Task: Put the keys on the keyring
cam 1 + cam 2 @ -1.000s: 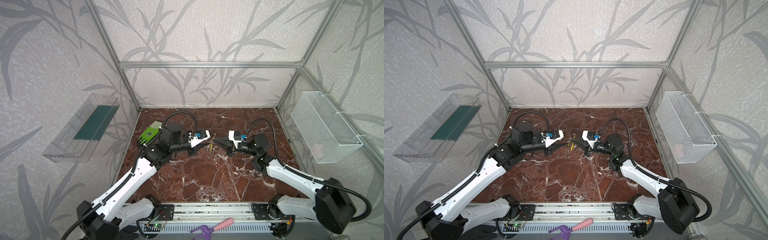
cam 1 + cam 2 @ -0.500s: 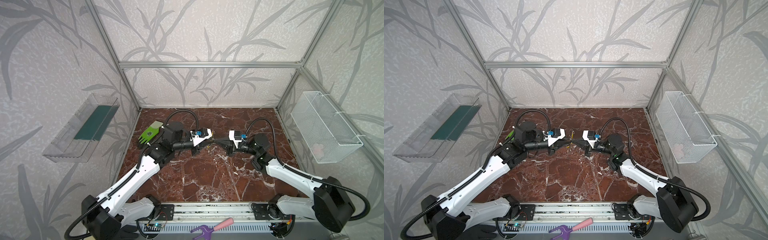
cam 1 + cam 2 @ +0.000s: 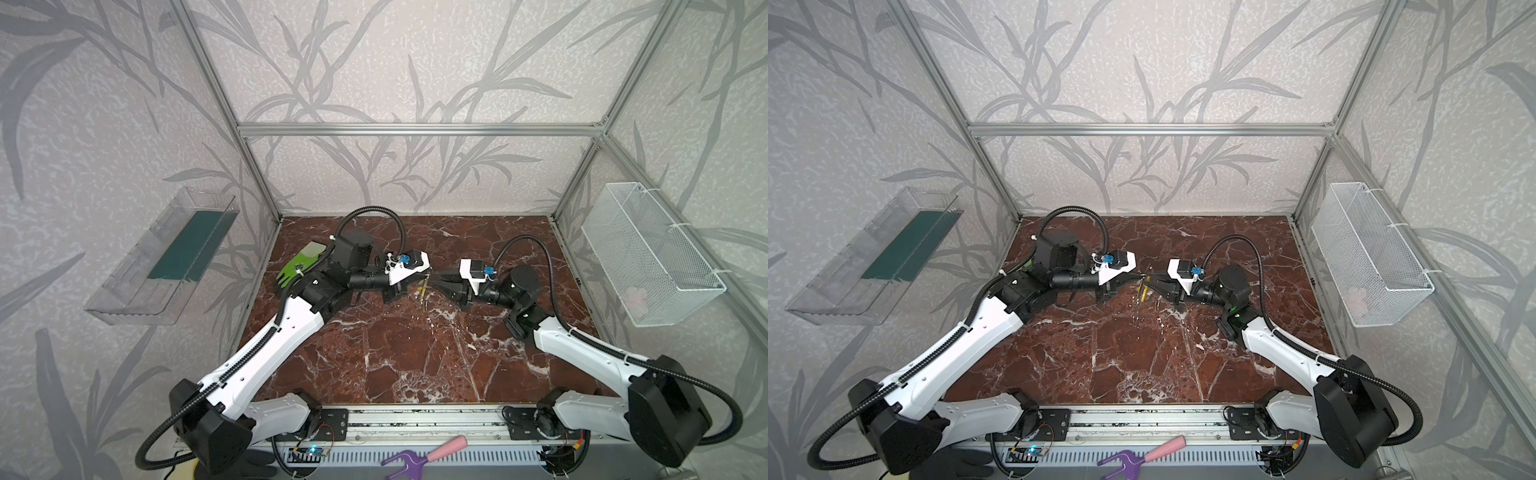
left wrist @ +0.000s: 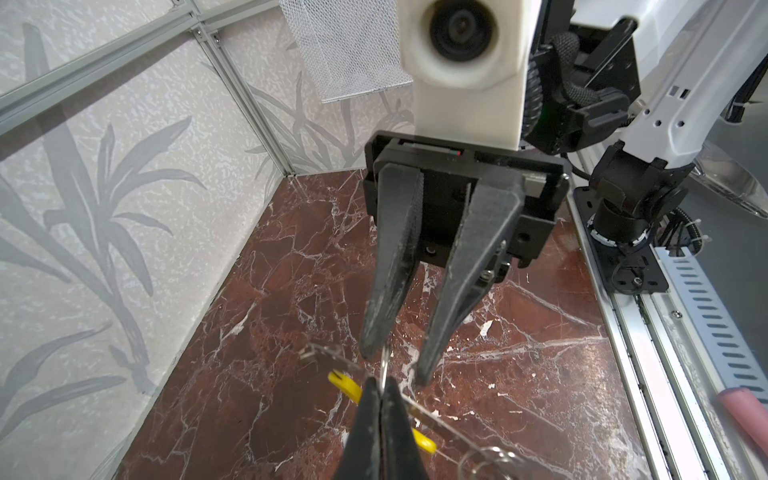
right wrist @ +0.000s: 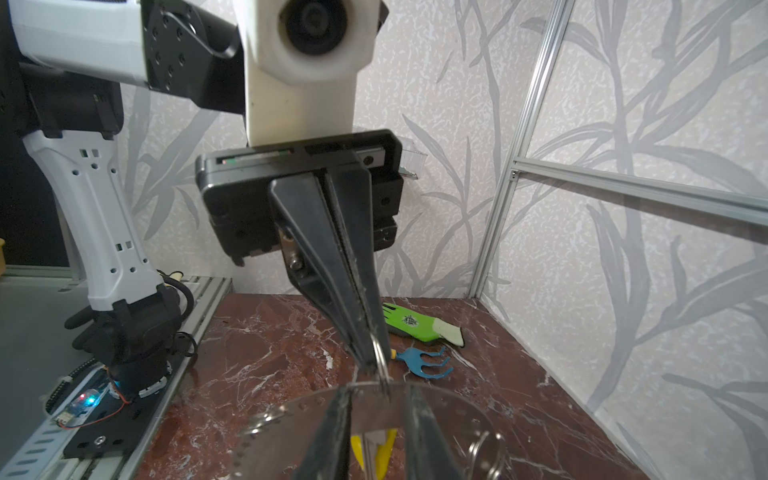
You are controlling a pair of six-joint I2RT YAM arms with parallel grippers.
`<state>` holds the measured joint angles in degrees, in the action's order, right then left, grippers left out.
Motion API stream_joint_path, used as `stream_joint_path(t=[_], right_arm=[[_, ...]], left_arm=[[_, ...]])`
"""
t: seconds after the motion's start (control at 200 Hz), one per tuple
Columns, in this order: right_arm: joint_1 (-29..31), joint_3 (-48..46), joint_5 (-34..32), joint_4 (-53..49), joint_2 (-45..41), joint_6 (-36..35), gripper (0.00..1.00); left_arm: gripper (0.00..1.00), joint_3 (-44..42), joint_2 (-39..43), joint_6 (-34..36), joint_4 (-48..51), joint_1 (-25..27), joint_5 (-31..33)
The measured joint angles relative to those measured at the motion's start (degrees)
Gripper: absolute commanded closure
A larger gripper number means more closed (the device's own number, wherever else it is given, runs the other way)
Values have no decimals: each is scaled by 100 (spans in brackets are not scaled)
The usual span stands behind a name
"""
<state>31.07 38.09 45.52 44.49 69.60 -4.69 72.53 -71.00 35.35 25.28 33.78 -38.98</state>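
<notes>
left tool [image 3: 424,277] has pushed in toward right tool [image 3: 434,279] since a second ago. tips that stood apart then now almost meet above the tabletop [image 3: 415,353]. left tool also went from part open to fully closed, right tool from closed to part open.

left tool now: fingers [image 4: 370,424] pressed flat together, thin grey wire of the keyring [image 4: 385,365] pinched at the very tip and sticking out ahead of it.

right tool now: fingers [image 4: 390,270] a small gap apart, standing either side of that wire, clamping nothing. can't tell if one finger brushes the wire.

yellow piece [image 4: 344,384] shows on both sides of left tool's fingers, just behind its tip. can't tell if it's the ring's yellow part or a key tag. in both top views it hangs as a short yellow stick just under the two tips.

flat grey key [image 4: 322,356], blurred, sits just beside right tool's tip. small split ring [image 4: 486,457] and thin metal strip [image 4: 436,419] hang low beside left tool's tip.

in the right wrist view, whatever lies between right tool's own fingers is too blurred to read.

green glove [image 3: 301,266] lies on the tabletop behind left tool, blue toy rake [image 5: 428,361] near it.
</notes>
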Motion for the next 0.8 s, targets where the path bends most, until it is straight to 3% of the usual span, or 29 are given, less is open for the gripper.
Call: stream_joint_path(t=[0.335,0.8], right_arm=[[-22,22,-278,-1283,-466,-831,71],[-22,22,-251,-1320,-472,-848,81]], left_arm=[[100,1742,-1012,914,2133,627,1121],[100,2009,-1215,1158,2763,909,1700]])
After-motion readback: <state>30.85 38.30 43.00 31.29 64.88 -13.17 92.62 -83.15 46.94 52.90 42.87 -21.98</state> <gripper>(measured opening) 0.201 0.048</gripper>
